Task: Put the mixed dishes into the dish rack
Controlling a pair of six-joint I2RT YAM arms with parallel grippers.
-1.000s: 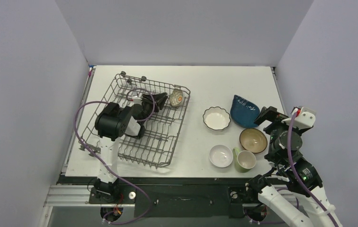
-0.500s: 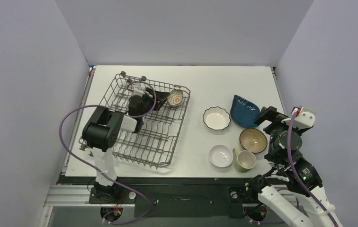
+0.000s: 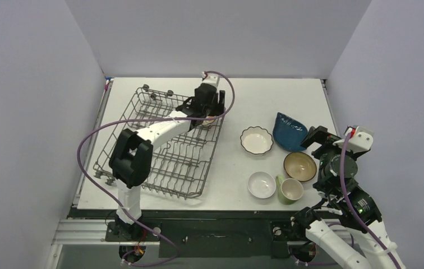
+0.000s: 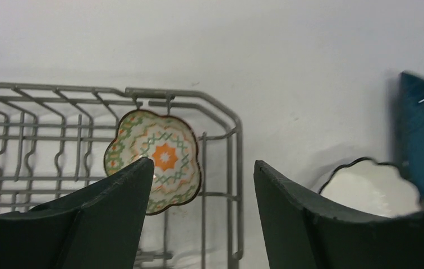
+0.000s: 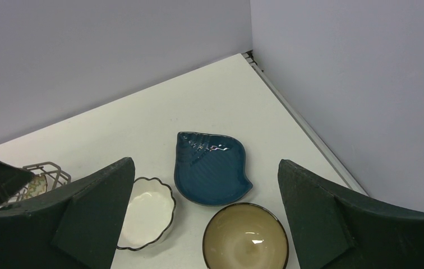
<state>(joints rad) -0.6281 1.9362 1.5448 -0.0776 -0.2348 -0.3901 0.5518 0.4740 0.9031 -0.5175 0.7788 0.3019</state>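
- The dish rack (image 3: pixel 165 145) lies on the left half of the surface, turned a little askew, with its long side running from the near edge towards the far edge.
- The tiny flower-patterned dish (image 4: pixel 153 159) stands on its rim in the rack's far right corner and leans against the end wires, its orange and green face turned towards the left wrist camera.
- The left arm reaches out over the rack, and the left pincer (image 4: pixel 201 168) hovers just short of that corner. Its jaws are spread with part of the dish, bare surface and wire showing between them. In the wrist view the left finger overlaps the dish's lower edge; whether they touch cannot be told.
- Five dishes sit on the right half of the surface, outside the rack.
- The white scalloped bowl (image 3: pixel 256 140) is upright just right of the rack, and the dark blue irregular dish (image 3: pixel 289 131) is just beside it, towards the right edge.
- The brown bowl with cream inside (image 3: pixel 300 166) sits nearer the near edge than the blue dish, close to both.
- The plain white bowl (image 3: pixel 262 184) and the light green mug (image 3: pixel 291 190) stand side by side closest to the near edge, the mug's mouth open upward.
- The right pincer (image 5: pixel 205 168) hangs above the right edge near the blue dish and the brown bowl, jaws spread wide and holding nothing.
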